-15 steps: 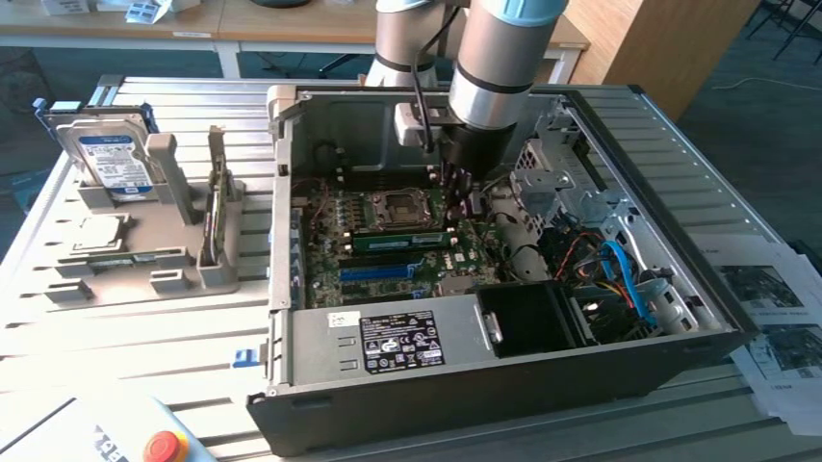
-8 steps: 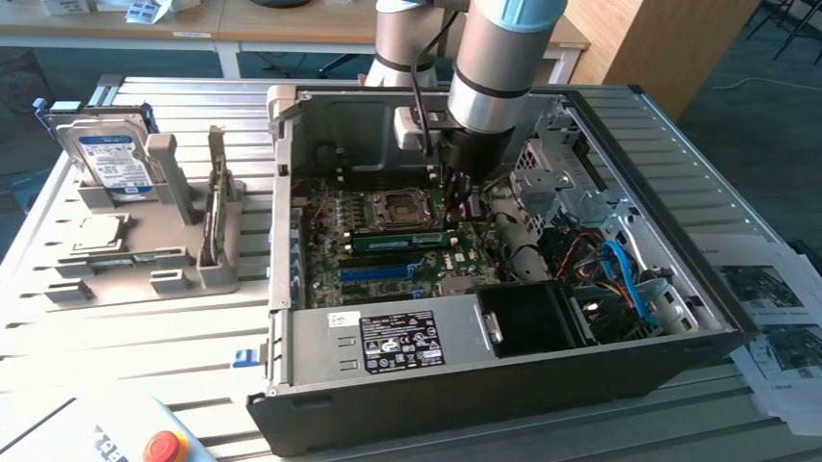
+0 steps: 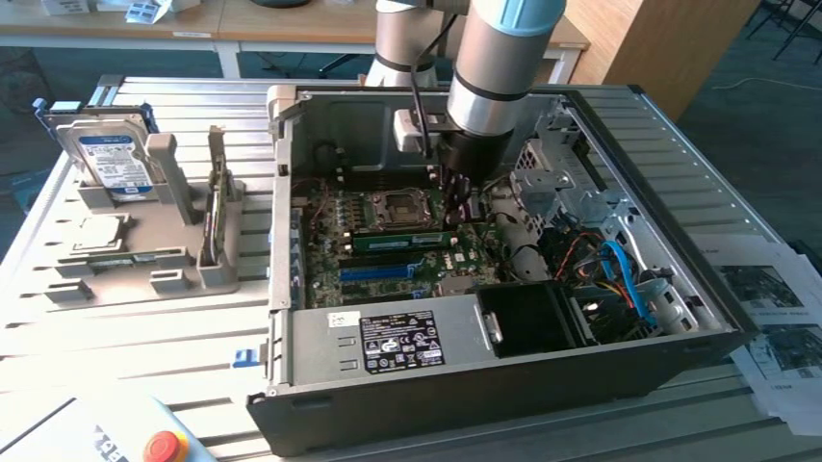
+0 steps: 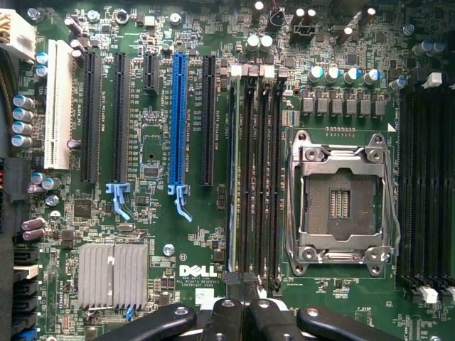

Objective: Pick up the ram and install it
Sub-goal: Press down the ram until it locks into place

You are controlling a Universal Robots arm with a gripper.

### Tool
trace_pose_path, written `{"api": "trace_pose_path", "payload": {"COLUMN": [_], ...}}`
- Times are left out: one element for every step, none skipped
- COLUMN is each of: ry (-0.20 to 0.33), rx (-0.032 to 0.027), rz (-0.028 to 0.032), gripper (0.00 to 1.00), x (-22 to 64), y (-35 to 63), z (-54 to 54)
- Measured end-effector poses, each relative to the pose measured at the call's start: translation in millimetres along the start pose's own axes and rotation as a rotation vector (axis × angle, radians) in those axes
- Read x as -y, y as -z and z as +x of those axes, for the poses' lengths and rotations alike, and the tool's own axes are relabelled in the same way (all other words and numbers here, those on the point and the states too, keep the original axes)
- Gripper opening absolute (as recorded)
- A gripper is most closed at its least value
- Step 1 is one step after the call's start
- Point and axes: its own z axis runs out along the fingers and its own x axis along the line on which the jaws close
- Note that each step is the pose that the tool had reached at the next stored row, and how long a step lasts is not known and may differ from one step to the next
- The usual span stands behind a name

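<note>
A silver hard drive with a blue-white label [image 3: 114, 159] stood in the grey holder near the desk's left edge. The thin green ram stick [image 3: 400, 240] sat in the motherboard slot inside the open black case [image 3: 514, 385]; the board read "DELL" [image 4: 197, 271]. The black gripper [image 4: 244, 312] was closed tight, its fingertips just above the ram.

Ribbed grey metal bench [image 3: 154, 337] takes most of exterior view. Behind bench, pale wood desks [image 3: 276, 24] w/ white legs. Beside desks, toward exterior view's right, wooden panel [image 3: 642, 43]. Dark blue-grey carpet [image 3: 757, 96] just past panel. Printed sheets [image 3: 777, 318] lie on bench's edge. Light even, soft.
</note>
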Motion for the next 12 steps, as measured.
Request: {"api": "trace_pose_path", "payload": {"ry": [0.000, 0.000, 0.000, 0.000, 0.000, 0.000, 0.000, 0.000, 0.000, 0.000, 0.000, 0.000], "rx": [-0.0001, 0.0003, 0.0003, 0.0002, 0.0002, 0.0001, 0.0002, 0.0003, 0.0009, 0.0013, 0.0016, 0.0017], "rz": [0.0001, 0.0008, 0.0013, 0.0013, 0.0014, 0.0014, 0.0013, 0.0014, 0.0013, 0.0012, 0.0010, 0.0010], "gripper": [0.10, 0.10, 0.10, 0.10, 0.10, 0.10, 0.10, 0.10, 0.10, 0.10, 0.10, 0.10], "x": [0.0, 0.0, 0.0, 0.0, 0.0, 0.0, 0.1, 0.5, 1.3, 2.1, 2.6, 2.6], "y": [0.0, -0.7, -1.6, -1.7, -1.7, -1.7, -1.7, -1.7, -1.7, -1.7, -1.6, -1.6], "z": [0.0, 0.0, 0.0, 0.0, 0.0, 0.0, 0.0, 0.0, 0.0, 0.0, 0.0, 0.0]}}
